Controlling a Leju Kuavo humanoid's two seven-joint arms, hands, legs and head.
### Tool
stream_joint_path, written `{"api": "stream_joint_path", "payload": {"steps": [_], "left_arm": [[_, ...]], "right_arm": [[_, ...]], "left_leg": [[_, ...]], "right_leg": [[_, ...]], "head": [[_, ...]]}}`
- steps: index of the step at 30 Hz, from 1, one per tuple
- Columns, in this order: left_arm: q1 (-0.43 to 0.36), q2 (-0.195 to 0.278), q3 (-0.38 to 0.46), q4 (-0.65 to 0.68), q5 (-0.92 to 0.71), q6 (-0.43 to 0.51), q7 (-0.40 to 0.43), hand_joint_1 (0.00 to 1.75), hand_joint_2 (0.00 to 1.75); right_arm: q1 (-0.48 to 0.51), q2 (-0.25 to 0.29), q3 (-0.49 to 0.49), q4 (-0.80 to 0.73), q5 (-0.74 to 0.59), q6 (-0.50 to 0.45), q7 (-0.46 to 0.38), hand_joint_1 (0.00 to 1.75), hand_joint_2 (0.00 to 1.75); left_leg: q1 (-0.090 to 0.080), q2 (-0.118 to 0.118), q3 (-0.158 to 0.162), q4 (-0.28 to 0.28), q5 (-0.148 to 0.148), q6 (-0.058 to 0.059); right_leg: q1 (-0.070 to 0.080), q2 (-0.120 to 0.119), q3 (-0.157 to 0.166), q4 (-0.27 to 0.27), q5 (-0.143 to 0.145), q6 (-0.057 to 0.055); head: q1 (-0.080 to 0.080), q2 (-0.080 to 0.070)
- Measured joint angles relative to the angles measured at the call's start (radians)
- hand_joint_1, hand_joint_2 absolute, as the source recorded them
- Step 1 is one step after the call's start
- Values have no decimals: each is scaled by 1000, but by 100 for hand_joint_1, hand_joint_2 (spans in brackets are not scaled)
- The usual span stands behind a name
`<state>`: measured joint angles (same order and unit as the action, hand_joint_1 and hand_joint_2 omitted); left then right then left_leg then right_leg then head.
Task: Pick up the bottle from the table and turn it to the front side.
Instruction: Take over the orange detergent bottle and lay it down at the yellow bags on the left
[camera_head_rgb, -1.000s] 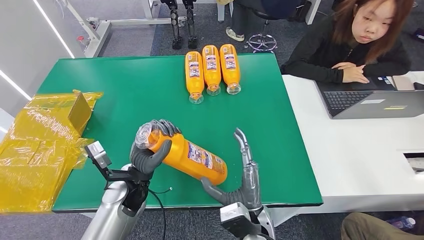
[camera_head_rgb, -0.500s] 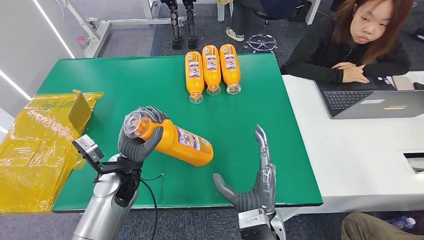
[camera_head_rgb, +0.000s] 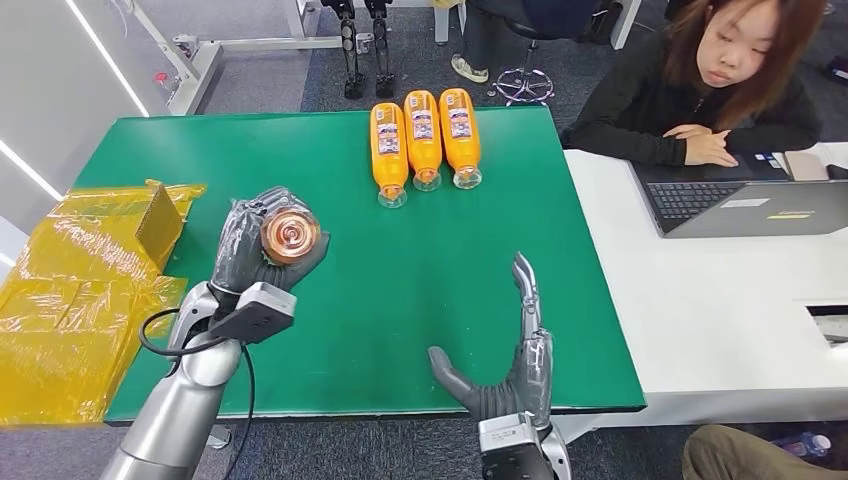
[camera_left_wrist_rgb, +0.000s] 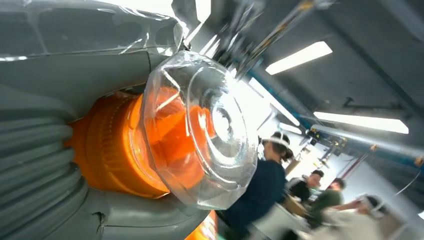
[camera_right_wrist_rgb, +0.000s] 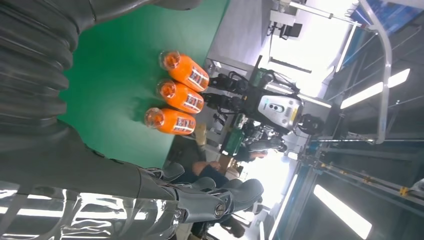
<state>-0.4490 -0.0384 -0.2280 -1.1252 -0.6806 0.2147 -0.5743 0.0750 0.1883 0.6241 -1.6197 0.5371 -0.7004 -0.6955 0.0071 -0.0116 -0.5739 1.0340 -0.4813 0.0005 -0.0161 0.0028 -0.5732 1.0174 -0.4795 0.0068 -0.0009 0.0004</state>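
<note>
My left hand grips an orange bottle by its neck, lifted over the left part of the green table. Its clear cap points up toward the head camera, so the body is hidden behind cap and fingers. In the left wrist view the grey fingers wrap the orange neck. My right hand stands on edge near the table's front edge, fingers straight, thumb out, holding nothing. Three more orange bottles lie side by side at the far edge, labels up, also in the right wrist view.
Yellow plastic-wrapped packs lie at the table's left end. A person sits at the far right by a laptop on a white desk. Bare green surface lies between my two hands.
My left hand has swung the bottle from a slanted lie to cap-toward-camera and moved it up and left. The right hand let go of its base and drew back to the right.
</note>
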Motion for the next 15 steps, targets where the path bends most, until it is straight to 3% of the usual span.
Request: {"api": "stream_joint_path", "payload": {"steps": [8,15], "left_arm": [[-79,59,-116,79,-316,48,127,175,175],[-189,110,-247,305,-571,-4,264,175,175]], "right_arm": [[15,0,-29,18,-24,0,-1,0,175],[44,6,-61,33,-41,0,-1,0,175]], "left_leg": [[0,0,0,0,0,0],[0,1,0,0,1,-1]], "right_leg": [[0,1,0,0,0,0],[0,1,-1,1,1,-1]], "head": [[0,0],[0,0]]}}
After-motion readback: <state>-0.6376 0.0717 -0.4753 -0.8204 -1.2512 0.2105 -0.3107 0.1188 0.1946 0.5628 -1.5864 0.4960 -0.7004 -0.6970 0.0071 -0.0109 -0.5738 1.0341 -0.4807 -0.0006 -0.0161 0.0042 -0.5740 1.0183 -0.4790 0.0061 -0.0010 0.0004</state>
